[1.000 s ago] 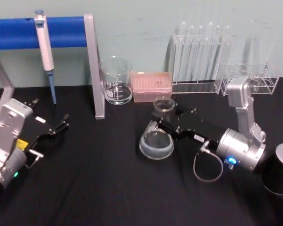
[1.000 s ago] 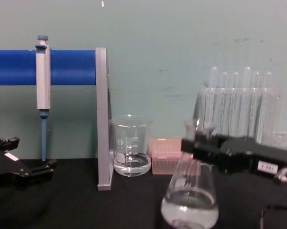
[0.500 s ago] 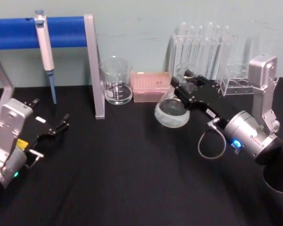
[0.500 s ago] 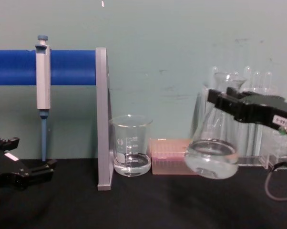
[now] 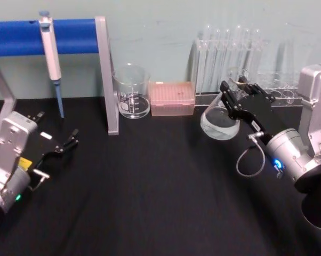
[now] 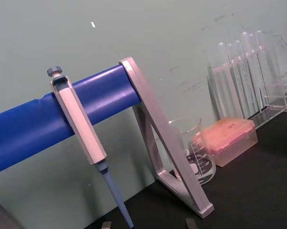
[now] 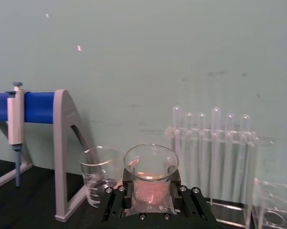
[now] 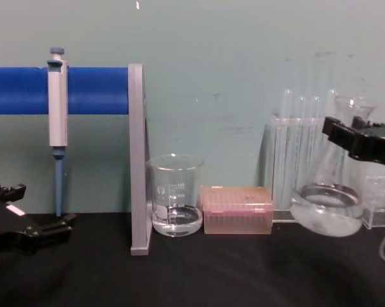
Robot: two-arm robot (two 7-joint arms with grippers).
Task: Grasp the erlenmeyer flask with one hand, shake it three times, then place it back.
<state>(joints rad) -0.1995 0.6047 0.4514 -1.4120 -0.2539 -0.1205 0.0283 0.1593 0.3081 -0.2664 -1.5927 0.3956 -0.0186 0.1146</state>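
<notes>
The black desk [image 5: 150, 202] takes up the lower two-thirds of the head view, and a blue bar stand [image 5: 22, 36] runs along the upper left with a pipette [image 5: 49, 48] hanging from it. A clear rack of test tubes [image 5: 227, 58] stands at the upper right against the wall. The right arm comes in from the right edge, and its right end effector [image 5: 232, 98] is closed narrow around the neck of the erlenmeyer flask [image 5: 219, 120]. In the right wrist view the black fingers [image 7: 116, 200] sit on either side of the glass, just under the rim. The flask is off the desk at centre right of the chest view, in front of the test tubes. Its round base [image 8: 327, 208] hangs out past the fingertips towards the middle of the frame. Its long axis is tipped, with the neck leaning to the right and the liquid pooled low. I take this to be somewhere in the shaking, though how many shakes are done can't be judged from here. Setting it back will mean bringing that axis upright over the bare cloth below. The left end effector [image 5: 64, 144] lies parked at the lower left, fingers apart and well away. A beaker [image 5: 131, 90] and a pink box [image 5: 172, 98] sit at upper centre.
</notes>
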